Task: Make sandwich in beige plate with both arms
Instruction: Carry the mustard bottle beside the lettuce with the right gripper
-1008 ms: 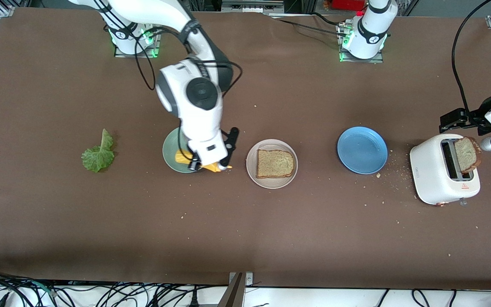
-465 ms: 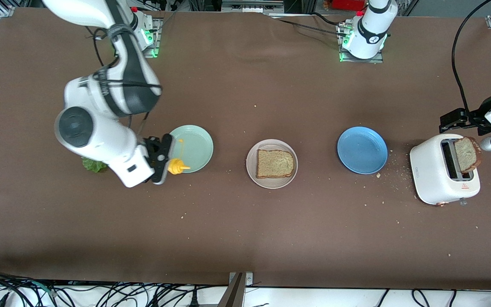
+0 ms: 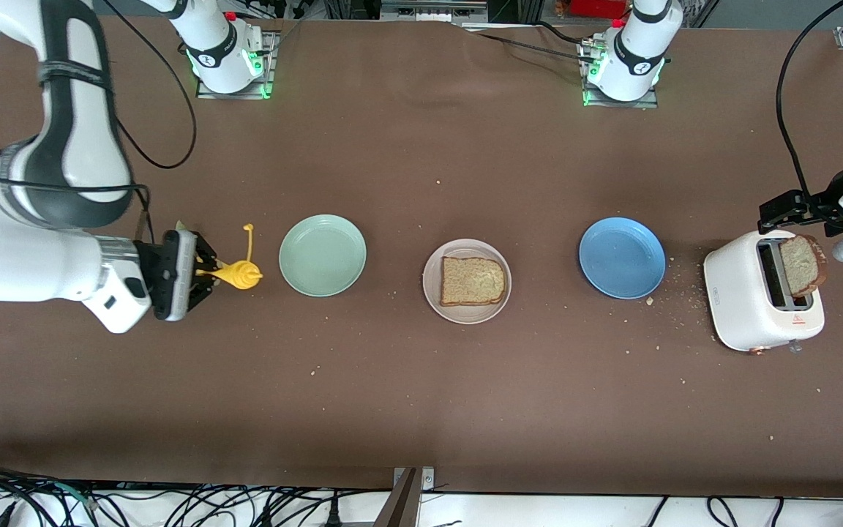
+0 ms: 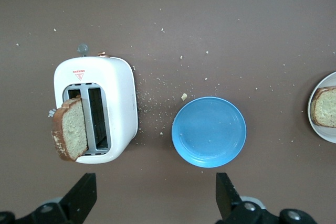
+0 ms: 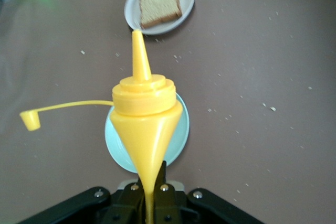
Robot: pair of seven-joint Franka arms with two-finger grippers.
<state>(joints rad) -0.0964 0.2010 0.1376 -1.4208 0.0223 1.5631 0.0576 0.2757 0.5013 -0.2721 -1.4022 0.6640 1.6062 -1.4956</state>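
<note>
Beige plate: the beige plate (image 3: pixel 467 281) sits mid-table in the row of 3 plates, carrying 1 slice of toast (image 3: pixel 472 280), the sandwich's base, ready for filling.
Right gripper: the right gripper (image 3: pixel 202 272) hangs over the table toward the right arm's end, beside the mint-green plate (image 3: pixel 323 255), clamped shut on a yellow squeeze bottle (image 3: pixel 237 274) held level, nozzle aimed along the row of plates.
Blue plate: the blue plate (image 3: pixel 622 257) lies bare between beige plate and toaster (image 3: pixel 762 301).
Left gripper: the left gripper (image 4: pixel 152 200) hovers above the toaster at the left arm's end, fingers spread wide and holding nothing, seemingly placed to take the second slice (image 3: pixel 802 265) standing in the slot.
Right wrist view: shows the bottle's (image 5: pixel 144 124) open cap dangling on its strap and its crushed base in the jaws.
Left wrist view: shows crumbs (image 4: pixel 184 96) scattered beside the toaster (image 4: pixel 96 107).
Unseen: all but a tip of the lettuce.
</note>
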